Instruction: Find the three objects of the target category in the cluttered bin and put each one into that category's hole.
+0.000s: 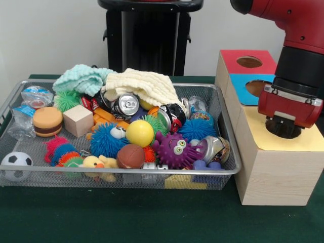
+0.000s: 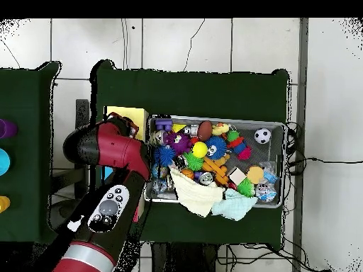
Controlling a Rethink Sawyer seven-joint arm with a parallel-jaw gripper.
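The claw [image 1: 283,127] is hanging over the yellow top of the wooden box [image 1: 273,167]; whether it is spread I cannot tell. The cluttered bin [image 1: 223,126] is lying just beside the box, toward the picture's left in the front view, its long axis running across the table [image 1: 152,217].

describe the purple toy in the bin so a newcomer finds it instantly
Start at the wire mesh bin and go to its front right part. The purple spiky toy sits there beside a brown ball. Like one of the blue spiky balls nearby, it has googly eyes.
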